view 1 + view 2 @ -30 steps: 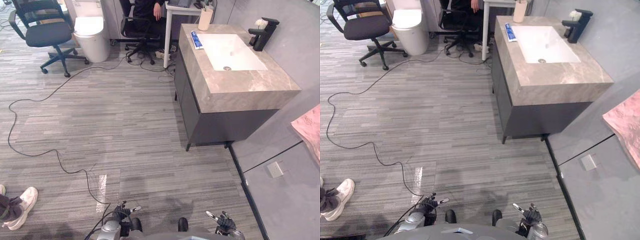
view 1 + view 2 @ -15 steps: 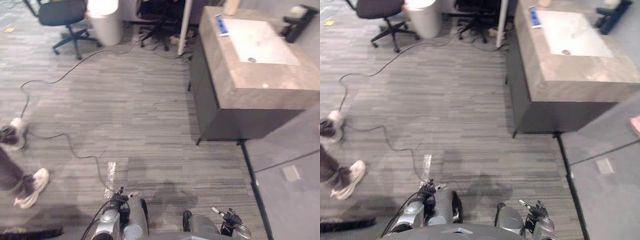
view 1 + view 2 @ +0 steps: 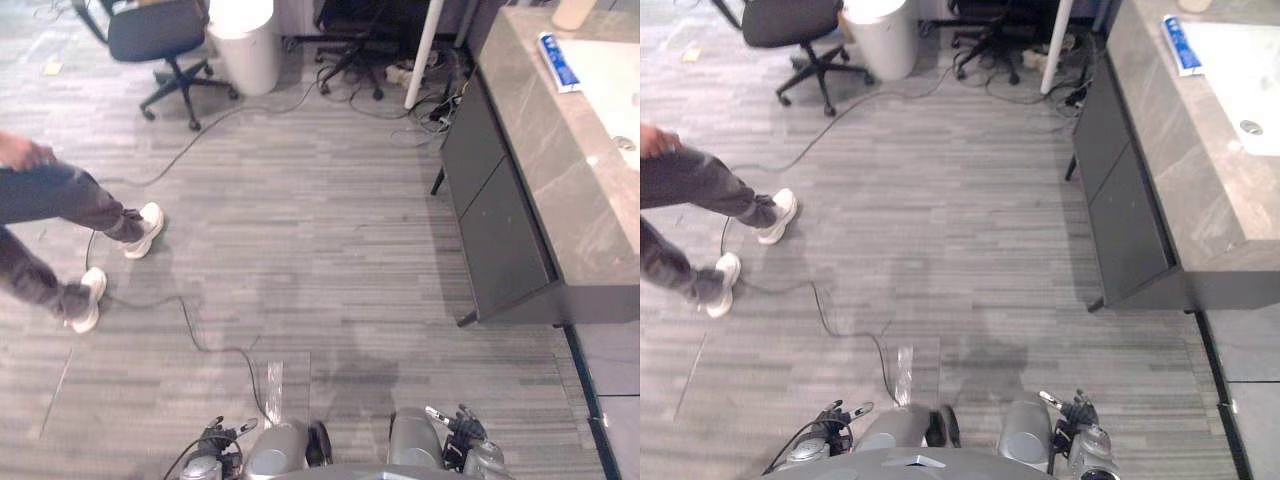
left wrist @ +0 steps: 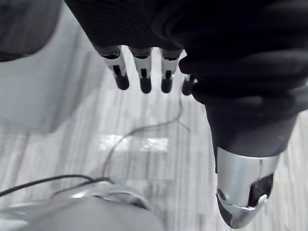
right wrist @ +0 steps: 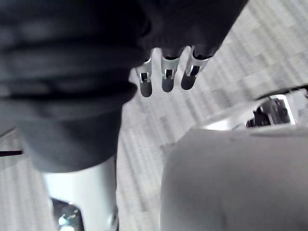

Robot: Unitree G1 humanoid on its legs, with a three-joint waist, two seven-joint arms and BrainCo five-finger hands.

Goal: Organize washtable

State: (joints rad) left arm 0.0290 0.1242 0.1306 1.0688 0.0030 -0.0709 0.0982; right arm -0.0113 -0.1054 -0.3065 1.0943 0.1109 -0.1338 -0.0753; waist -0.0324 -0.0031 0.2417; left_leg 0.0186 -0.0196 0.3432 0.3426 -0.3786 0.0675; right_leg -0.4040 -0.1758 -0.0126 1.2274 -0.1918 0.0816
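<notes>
1. Floor (image 3: 330, 230) of grey planks separates the robot from the washtable (image 3: 500, 210); a person (image 3: 60, 195) walks across it at the left.
2. The washtable, a dark cabinet under a stone worktop (image 3: 560, 190) with a white basin (image 3: 1255, 70), stands well apart, ahead on the right.
3. The left hand (image 3: 222, 438) and the right hand (image 3: 458, 425) hang low, fingers relaxed and straight, grasping nothing.
4. A blue-and-white tube (image 3: 557, 47) lies flat on the worktop just beside the basin; it looks light, soft and smooth, so a gentle pinch across its middle should suit.
</notes>
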